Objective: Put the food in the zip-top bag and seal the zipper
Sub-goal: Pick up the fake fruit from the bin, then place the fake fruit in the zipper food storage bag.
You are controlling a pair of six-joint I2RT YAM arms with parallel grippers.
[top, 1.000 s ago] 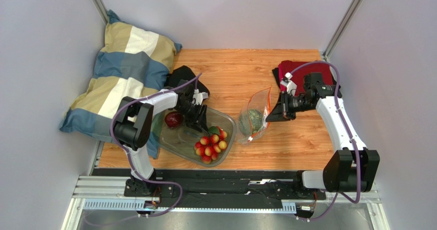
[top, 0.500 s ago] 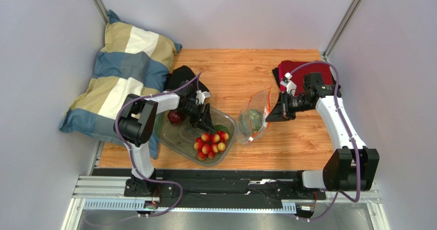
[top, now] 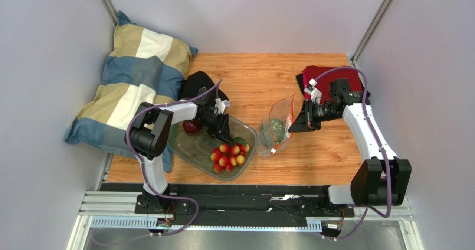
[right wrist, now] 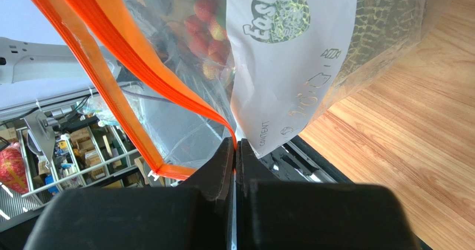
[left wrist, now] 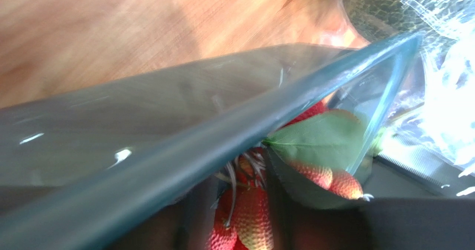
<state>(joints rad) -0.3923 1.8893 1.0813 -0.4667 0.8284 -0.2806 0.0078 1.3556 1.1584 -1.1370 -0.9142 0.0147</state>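
Observation:
The clear zip-top bag (top: pixel 277 128) stands open on the wood table with the green netted melon (top: pixel 274 129) inside. My right gripper (top: pixel 296 124) is shut on the bag's mouth edge beside the orange-red zipper (right wrist: pixel 111 44) and white label (right wrist: pixel 290 66); its jaws (right wrist: pixel 234 149) are pressed together on the plastic. The melon (right wrist: pixel 390 21) shows through the bag. My left gripper (top: pixel 221 131) reaches into the clear tub (top: pixel 195 148), closing on the stems of the bunch of small red-and-yellow fruits (top: pixel 228 156). In the left wrist view the stems and fruits (left wrist: pixel 253 227) show between my fingers (left wrist: pixel 245 205), the green leaf to the right of them. The dark red apple (top: pixel 192 127) lies in the tub.
A striped pillow (top: pixel 134 88) lies at the far left and a black cloth (top: pixel 198 83) behind the tub. A red cloth (top: pixel 326 74) lies at the back right under the right arm. The tub's rim (left wrist: pixel 167 155) crosses the left wrist view.
My left gripper has moved slightly right inside the tub, still at the bunch of small fruits. The right gripper and the bag have stayed put.

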